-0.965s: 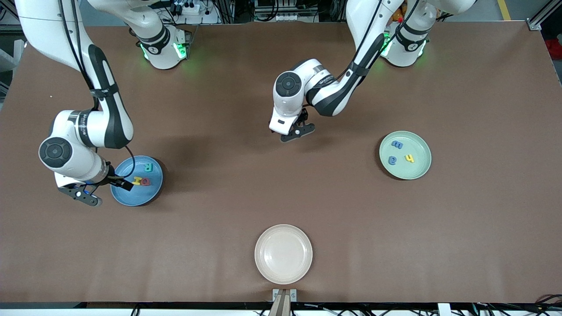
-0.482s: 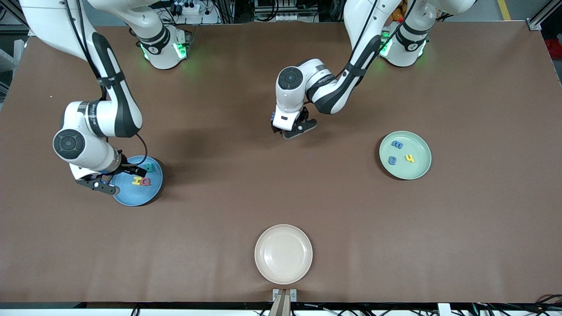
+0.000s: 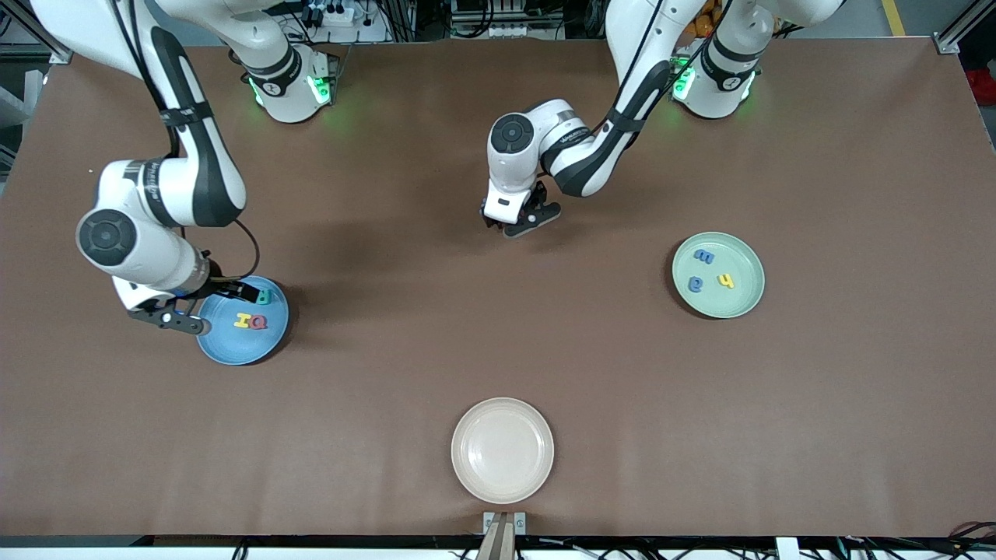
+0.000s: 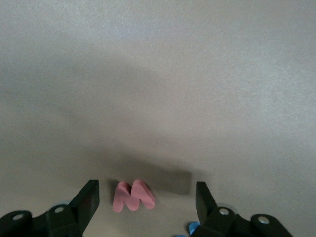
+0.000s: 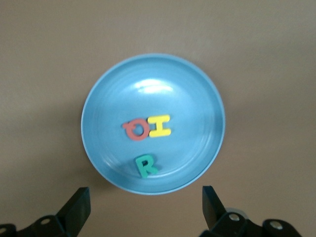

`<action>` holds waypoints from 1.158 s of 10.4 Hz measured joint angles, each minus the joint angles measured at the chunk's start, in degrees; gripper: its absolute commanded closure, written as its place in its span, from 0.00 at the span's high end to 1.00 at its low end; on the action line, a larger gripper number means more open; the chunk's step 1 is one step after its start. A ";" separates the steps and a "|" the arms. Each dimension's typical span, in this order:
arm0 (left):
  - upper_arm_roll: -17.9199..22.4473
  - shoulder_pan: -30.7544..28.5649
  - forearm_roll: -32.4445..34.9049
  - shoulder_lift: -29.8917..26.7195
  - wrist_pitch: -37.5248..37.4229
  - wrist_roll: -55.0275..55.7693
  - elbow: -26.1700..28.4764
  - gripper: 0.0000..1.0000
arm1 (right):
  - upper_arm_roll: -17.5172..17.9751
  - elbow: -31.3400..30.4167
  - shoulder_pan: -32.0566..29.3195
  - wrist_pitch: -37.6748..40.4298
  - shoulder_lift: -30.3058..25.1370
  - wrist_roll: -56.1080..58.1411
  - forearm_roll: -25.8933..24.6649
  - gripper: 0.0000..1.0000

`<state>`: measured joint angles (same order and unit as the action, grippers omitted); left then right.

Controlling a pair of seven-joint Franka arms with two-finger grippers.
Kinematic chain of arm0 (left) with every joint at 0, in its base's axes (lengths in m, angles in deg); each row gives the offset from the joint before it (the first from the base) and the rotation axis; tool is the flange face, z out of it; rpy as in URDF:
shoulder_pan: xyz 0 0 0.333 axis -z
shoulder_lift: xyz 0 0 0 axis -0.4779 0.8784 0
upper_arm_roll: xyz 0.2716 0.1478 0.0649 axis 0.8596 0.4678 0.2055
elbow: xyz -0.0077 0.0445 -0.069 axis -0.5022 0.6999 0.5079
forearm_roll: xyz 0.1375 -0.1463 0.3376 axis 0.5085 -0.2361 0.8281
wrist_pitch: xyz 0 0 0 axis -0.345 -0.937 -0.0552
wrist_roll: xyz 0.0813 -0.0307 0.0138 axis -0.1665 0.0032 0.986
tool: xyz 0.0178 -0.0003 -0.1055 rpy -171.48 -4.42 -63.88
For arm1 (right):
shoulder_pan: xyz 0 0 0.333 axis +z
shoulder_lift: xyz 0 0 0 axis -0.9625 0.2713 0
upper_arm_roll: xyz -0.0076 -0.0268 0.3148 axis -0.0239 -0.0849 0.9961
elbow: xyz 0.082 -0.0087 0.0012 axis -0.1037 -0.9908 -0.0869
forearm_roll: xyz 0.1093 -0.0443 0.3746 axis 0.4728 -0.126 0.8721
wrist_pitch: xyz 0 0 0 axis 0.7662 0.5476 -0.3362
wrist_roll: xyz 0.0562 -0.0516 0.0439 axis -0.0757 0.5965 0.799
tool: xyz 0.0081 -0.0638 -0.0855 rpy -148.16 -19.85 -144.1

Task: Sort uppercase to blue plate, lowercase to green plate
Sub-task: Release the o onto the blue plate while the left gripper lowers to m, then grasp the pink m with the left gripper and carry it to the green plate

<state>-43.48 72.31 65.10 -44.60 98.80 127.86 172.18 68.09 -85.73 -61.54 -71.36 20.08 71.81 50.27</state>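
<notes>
The right tool (image 3: 204, 305) hangs over the round sky-blue plate (image 3: 268, 342), fingers spread wide and gripping nothing. Its wrist view shows the whole plate below it, with the teal foam R (image 5: 146, 166), the yellow foam H (image 5: 159, 126) and the red foam Q (image 5: 135, 129) lying inside; from the front the arm hides part of the R.

The left tool (image 3: 520, 222) sits low over the brown desk (image 3: 389, 350), released. Only its wrist view reveals a small red foam w (image 4: 132, 195) lying on the desk between its parted fingers (image 4: 86, 201), plus a blue scrap (image 4: 191, 228) by one finger.

Toward the left arm's end, the pale mint-green plate (image 3: 743, 302) holds a blue m (image 3: 704, 255), a blue rounded letter (image 3: 696, 284) and a yellow h (image 3: 726, 281). A cream-white plate (image 3: 502, 449) lies bare.
</notes>
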 measured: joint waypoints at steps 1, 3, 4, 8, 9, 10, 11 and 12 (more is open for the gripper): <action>-0.02 0.00 0.00 0.00 0.00 0.01 0.25 0.83 | -0.01 1.25 -1.34 0.60 -0.59 1.77 0.00 1.00; -0.07 0.00 0.00 0.00 0.00 0.03 1.03 0.80 | -0.02 2.19 -2.76 1.22 -1.10 3.61 0.00 1.00; -0.17 -0.01 0.00 0.00 0.00 0.04 1.29 0.78 | 0.09 2.13 -2.76 1.33 -1.07 3.65 0.00 1.00; -0.77 0.00 0.00 -0.02 0.06 0.81 1.42 0.70 | 0.46 1.88 -2.74 1.47 -0.87 3.77 0.00 1.00; -0.91 0.00 0.01 -0.04 0.10 0.86 1.42 0.65 | 0.46 1.84 -2.74 1.49 -0.86 3.82 0.00 1.00; -0.96 0.00 0.01 -0.06 0.15 0.91 1.42 0.63 | 0.47 1.83 -2.74 1.51 -0.86 3.85 0.00 1.00; -0.97 0.00 0.01 -0.09 0.29 0.97 1.40 0.60 | 0.47 1.81 -2.74 1.52 -0.86 3.87 0.00 1.00; -0.98 0.00 0.01 -0.13 0.36 0.98 1.42 0.56 | 0.48 1.80 -2.74 1.56 -0.86 3.89 0.00 1.00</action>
<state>-44.46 72.30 65.11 -44.73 99.17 128.84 173.60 68.57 -83.93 -64.28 -69.80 19.22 75.70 50.27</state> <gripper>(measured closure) 0.366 0.000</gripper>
